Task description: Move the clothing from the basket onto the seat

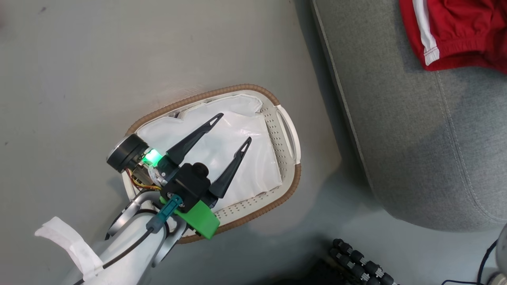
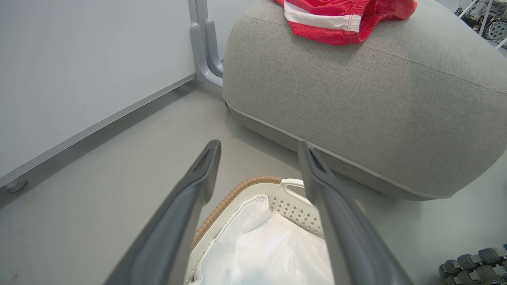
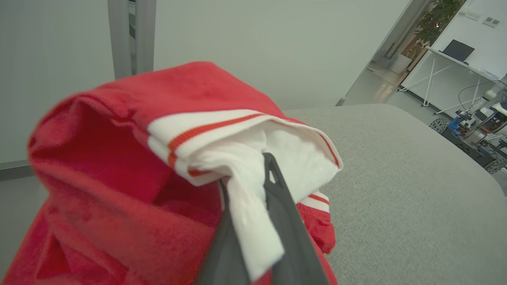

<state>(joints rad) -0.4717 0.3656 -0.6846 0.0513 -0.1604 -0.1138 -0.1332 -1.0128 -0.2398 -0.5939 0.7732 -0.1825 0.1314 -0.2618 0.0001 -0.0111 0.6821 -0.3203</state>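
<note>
The left pincer [image 1: 234, 127] is hovering over the basket [image 1: 245, 88] with its two dark fingers spread wide and nothing between them. In the head view its tips are pointing towards the end of the basket nearest the seat [image 1: 416, 138]. In its own wrist view the left pincer [image 2: 259, 145] is framing the basket's [image 2: 253, 182] brown braided rim and one pale loop handle.

The right pincer [image 3: 247, 178] is gripping the clothing [image 3: 119, 158], its fingers pressing close together on a fold of white trim with thin red stripes. The red fabric is bunching up in front of the camera, over the grey upholstery of the seat [image 3: 396, 178]. I cannot tell whether this garment is already resting its weight on the cushion.

The basket is sitting on the grey floor [image 1: 79, 59], just beside the seat's rounded edge, and a plain white sheet [image 1: 257, 158] is lying crumpled inside it [image 2: 269, 245].

Red clothing [image 1: 455, 35] with a white stripe and a gathered waistband is lying on top of the seat, near its edge. The left wrist view is showing the same clothing [image 2: 328, 19] draping over the top of the seat [image 2: 376, 111].

A row of dark rollers [image 1: 356, 261] is showing on the floor near the seat's corner.
</note>
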